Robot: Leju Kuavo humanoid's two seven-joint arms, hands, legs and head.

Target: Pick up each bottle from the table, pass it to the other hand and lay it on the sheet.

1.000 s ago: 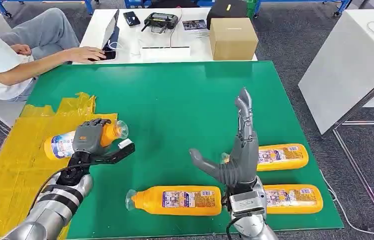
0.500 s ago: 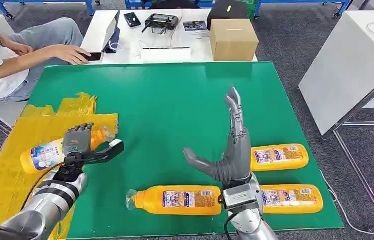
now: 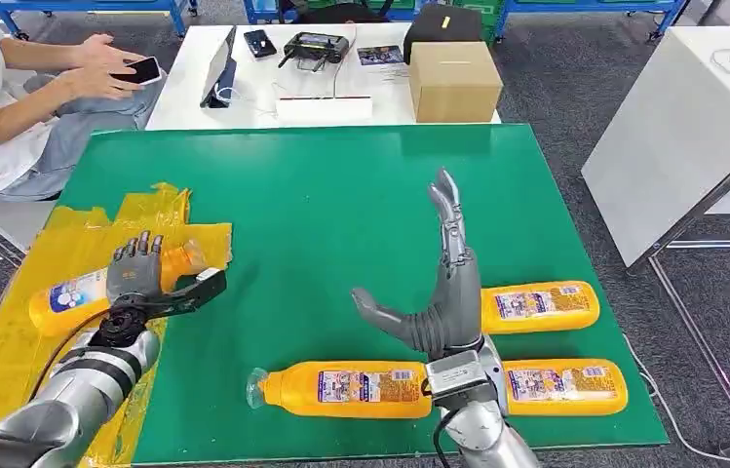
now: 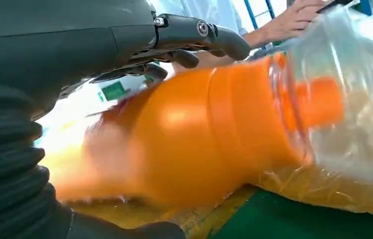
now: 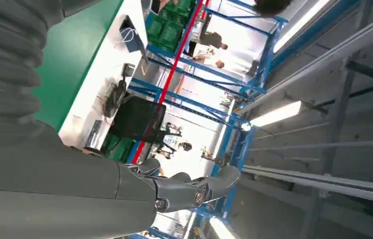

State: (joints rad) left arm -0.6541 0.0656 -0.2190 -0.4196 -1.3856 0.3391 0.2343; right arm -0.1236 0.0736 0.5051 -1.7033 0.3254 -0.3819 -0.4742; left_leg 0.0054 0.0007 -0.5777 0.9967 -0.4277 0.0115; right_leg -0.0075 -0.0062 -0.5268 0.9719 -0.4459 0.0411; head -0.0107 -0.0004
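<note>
Orange bottle (image 3: 76, 292) under left robot hand (image 3: 138, 272) (over yellow sheet (image 3: 10, 361))

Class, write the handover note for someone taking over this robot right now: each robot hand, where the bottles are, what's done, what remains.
Left robot hand: open over a bottle on the yellow sheet, just released.
Right robot hand: open, raised, fingers spread, holding nothing.
Green table: three bottles lie on it, a near one in front of the right arm, a far-right one and a near-right one.
Done: first bottle passed to the left hand and laid down.
Left: pick, pass and lay the other three.
</note>
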